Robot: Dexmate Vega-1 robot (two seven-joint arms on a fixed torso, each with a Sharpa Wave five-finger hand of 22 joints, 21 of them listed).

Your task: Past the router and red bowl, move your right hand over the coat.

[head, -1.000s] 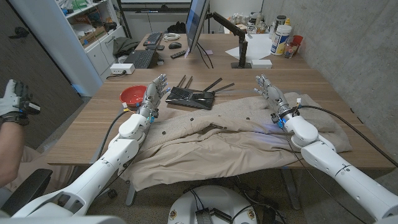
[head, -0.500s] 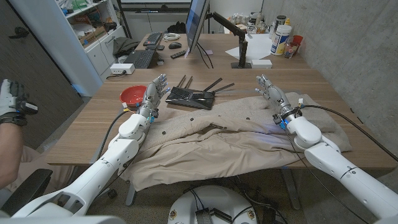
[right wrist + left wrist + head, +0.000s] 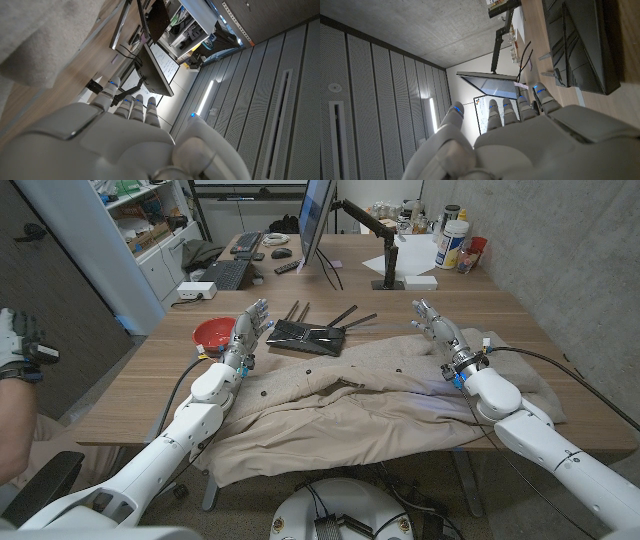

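Both of my limbs sit low: my right robot hand (image 3: 436, 328), fingers spread and holding nothing, hovers over the coat (image 3: 380, 395) to the right of the router (image 3: 305, 335), where dipping could snag fingertips in loose fabric.

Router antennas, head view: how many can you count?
4, all at the far edge of the black router: two upright-looking ones close together at its left, two splayed toward the right. More could be hidden behind the body.
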